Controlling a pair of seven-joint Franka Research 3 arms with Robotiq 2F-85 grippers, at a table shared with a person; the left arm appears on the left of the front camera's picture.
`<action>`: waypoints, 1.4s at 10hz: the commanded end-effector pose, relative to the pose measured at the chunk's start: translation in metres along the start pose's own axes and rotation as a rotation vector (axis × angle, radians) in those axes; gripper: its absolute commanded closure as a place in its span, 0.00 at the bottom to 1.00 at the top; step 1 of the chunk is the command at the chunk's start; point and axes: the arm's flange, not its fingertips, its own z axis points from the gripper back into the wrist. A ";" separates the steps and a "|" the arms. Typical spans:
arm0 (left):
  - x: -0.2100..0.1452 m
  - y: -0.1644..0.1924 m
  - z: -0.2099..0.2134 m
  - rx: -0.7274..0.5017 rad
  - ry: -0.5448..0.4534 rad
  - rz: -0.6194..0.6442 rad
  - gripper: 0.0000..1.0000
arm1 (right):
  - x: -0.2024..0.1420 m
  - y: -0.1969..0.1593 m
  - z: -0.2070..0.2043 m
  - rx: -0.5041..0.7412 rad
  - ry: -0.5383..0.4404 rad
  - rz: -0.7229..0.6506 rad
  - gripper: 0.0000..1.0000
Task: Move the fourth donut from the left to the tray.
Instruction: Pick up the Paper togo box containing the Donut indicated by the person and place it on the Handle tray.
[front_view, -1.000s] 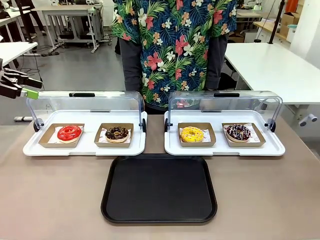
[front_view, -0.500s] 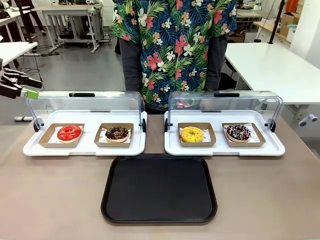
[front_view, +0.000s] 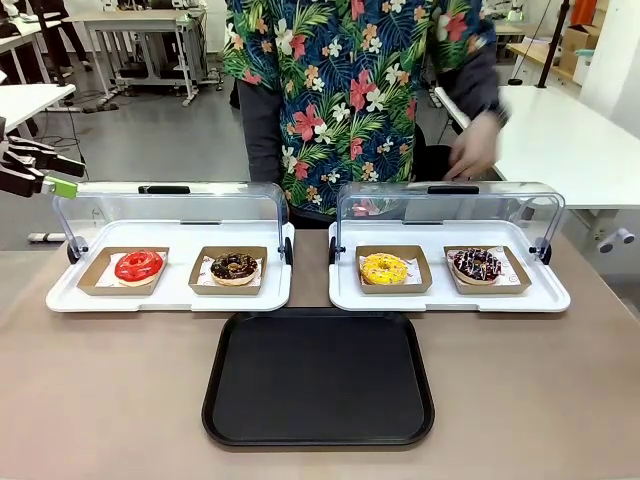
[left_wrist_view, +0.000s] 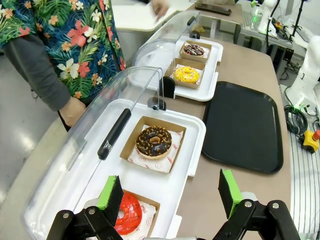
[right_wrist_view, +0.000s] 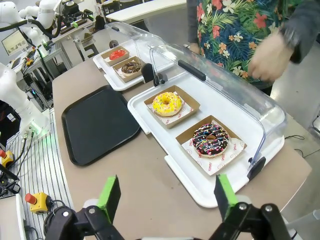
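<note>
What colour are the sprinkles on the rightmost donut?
Pink and white on dark glaze; the donut shows best in the right wrist view.

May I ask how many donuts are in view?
4: red donut and crumbed donut in the left case; yellow donut and sprinkled donut in the right case.

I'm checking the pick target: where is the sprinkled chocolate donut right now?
In the front view, the sprinkled chocolate donut sits in its cardboard holder at the right end of the right display tray, beside the yellow donut.
</note>
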 end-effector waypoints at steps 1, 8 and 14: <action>0.002 0.001 0.001 -0.004 0.005 -0.004 0.00 | 0.003 -0.001 -0.001 0.000 -0.023 -0.001 0.00; 0.002 0.001 0.001 -0.004 0.005 -0.004 0.00 | 0.003 -0.001 -0.001 0.000 -0.023 -0.001 0.00; 0.002 0.001 0.001 -0.004 0.005 -0.004 0.00 | 0.003 -0.001 -0.001 0.000 -0.023 -0.001 0.00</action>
